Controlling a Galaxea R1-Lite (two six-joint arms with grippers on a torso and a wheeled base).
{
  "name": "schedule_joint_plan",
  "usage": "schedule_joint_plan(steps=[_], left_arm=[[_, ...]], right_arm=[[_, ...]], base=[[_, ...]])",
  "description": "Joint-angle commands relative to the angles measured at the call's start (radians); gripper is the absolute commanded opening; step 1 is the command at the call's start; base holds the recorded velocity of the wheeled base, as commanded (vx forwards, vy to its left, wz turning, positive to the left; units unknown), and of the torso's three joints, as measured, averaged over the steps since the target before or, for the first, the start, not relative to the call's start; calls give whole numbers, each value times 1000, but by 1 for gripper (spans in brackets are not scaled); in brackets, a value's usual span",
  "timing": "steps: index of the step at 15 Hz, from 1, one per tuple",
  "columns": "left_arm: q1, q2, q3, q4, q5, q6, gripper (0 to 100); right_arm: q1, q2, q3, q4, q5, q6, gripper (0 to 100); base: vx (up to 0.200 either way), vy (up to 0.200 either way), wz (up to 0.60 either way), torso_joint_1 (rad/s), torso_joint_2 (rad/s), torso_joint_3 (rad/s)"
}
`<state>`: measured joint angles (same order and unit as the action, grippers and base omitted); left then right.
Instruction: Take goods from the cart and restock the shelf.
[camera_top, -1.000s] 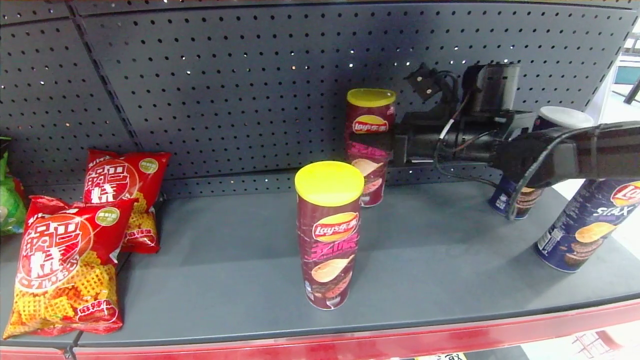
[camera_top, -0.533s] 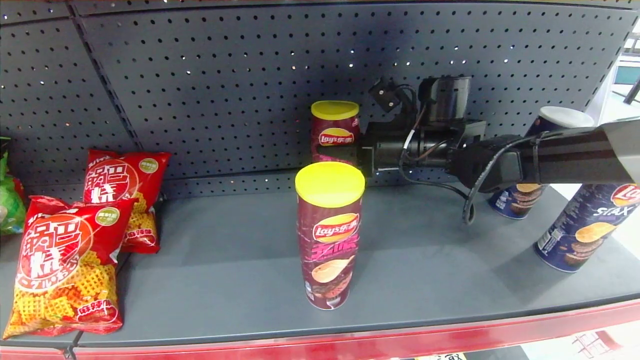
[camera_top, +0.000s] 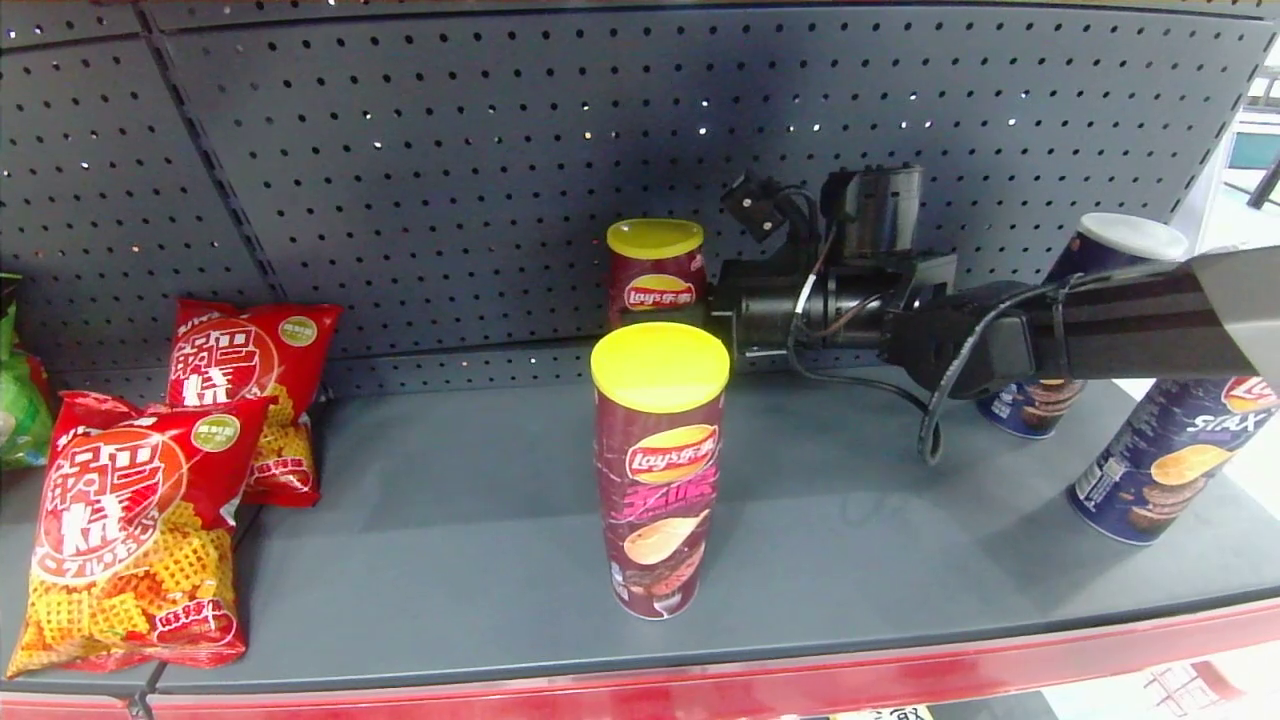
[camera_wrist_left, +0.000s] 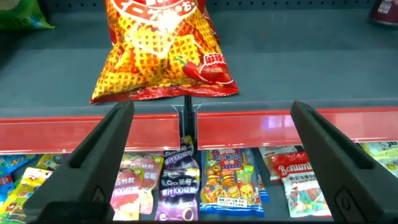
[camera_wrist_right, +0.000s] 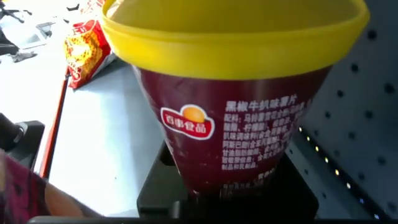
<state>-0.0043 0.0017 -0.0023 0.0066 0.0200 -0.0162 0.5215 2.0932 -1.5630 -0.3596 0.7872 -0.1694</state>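
Note:
A maroon chip can with a yellow lid (camera_top: 654, 268) stands upright near the pegboard at the back of the grey shelf (camera_top: 850, 540). My right gripper (camera_top: 668, 315) is shut on its middle, reaching in from the right. The can's base is hidden behind a second, identical can (camera_top: 660, 470) that stands free nearer the shelf front. The right wrist view shows the held can (camera_wrist_right: 236, 106) close up, with the right gripper (camera_wrist_right: 230, 196) clamped around its middle. My left gripper (camera_wrist_left: 208, 165) hangs open and empty before the red shelf edge (camera_wrist_left: 249, 127).
Two red snack bags (camera_top: 130, 530) (camera_top: 255, 390) and a green bag (camera_top: 20, 400) lie at the shelf's left. Two blue chip cans (camera_top: 1165, 455) (camera_top: 1040, 405) stand at the right, under my right arm. Several packets (camera_wrist_left: 230, 186) fill the shelf below.
My right arm has carried the maroon can leftward and lower along the back wall, so it now sits directly behind the front can. The left gripper's earlier state is not shown.

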Motion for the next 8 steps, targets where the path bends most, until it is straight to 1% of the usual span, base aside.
schedule_joint_plan(steps=[1,8], left_arm=[[0,0,-1,0,1,-1,100],[0,0,-1,0,1,-1,100]], right_arm=[[14,-18,27,-4,1,-1,0],[34,10,15,-12,3,-1,0]], base=[[0,0,0,0,0,0],[0,0,0,0,0,0]])
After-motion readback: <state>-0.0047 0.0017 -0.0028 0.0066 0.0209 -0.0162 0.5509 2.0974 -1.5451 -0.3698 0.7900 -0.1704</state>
